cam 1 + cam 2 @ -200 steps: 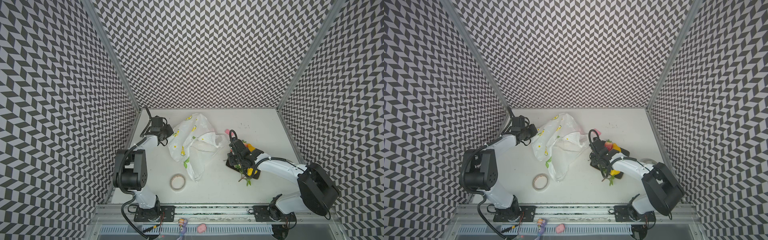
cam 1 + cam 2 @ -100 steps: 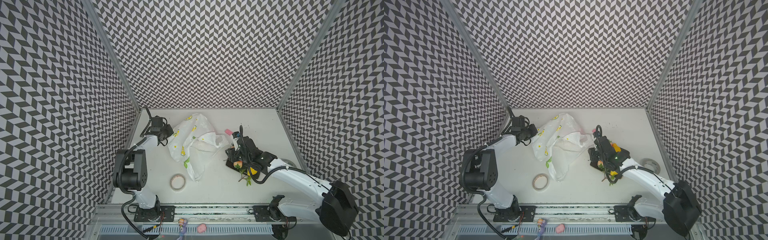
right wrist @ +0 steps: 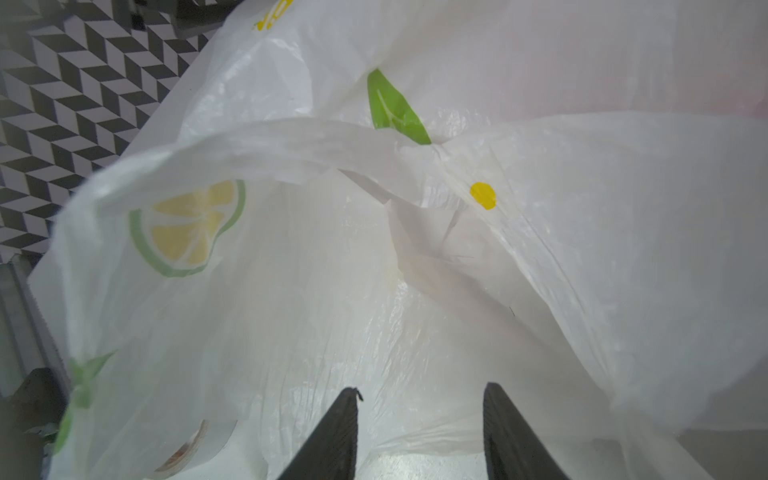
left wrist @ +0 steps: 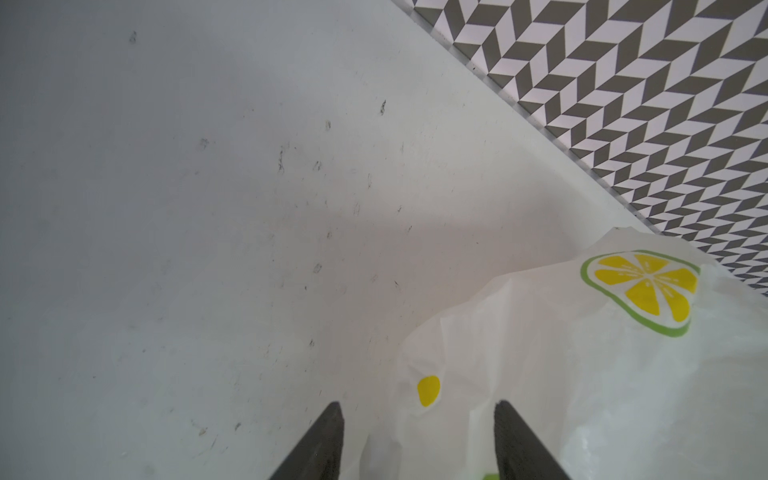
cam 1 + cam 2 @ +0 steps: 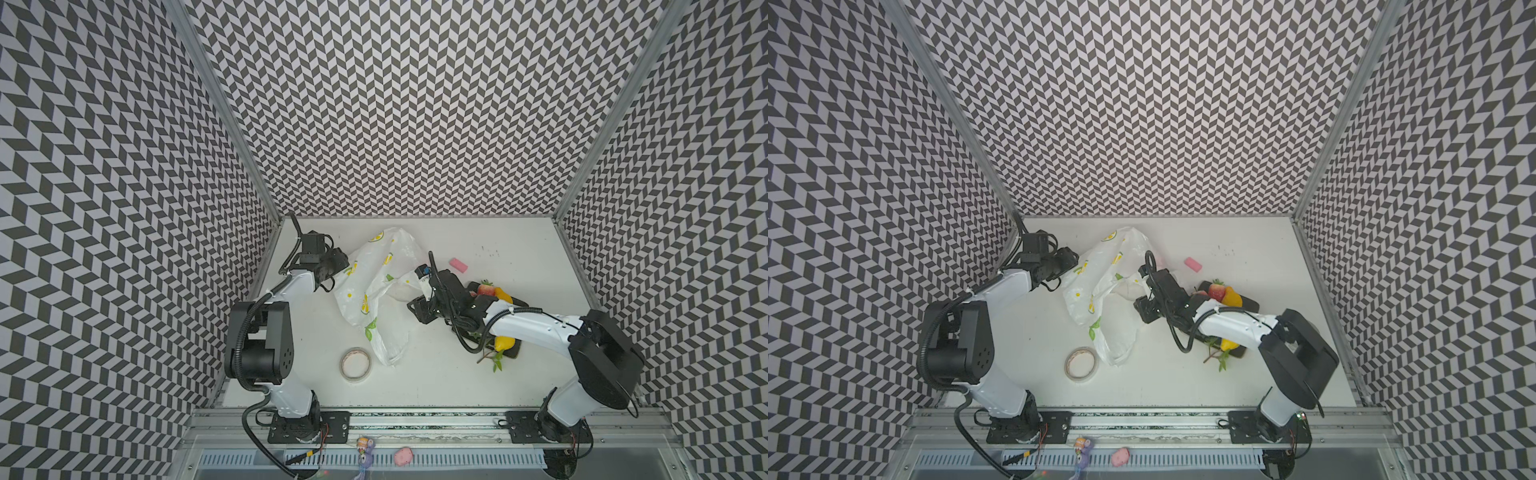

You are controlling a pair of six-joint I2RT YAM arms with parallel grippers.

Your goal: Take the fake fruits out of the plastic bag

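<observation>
Right gripper (image 5: pixel 415 311): you are swinging it off the dark tray (image 5: pixel 518 302) toward the worktop's (image 5: pixel 449 374) left edge, and its parted jaws are now facing the plastic bag's (image 5: pixel 374 286) mouth. Left gripper (image 4: pixel 417 405): you are opening its jaws, loosening the clamped bag edge.

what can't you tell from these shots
- Inside of the plastic bag: right wrist view, crumpled folds hide any fruit left.
- Dark tray: both top views, right arm covers most of it.
- Yellow pear: in a top view, half under that arm.
- Tape roll: right wrist view, blurred through film.
</observation>
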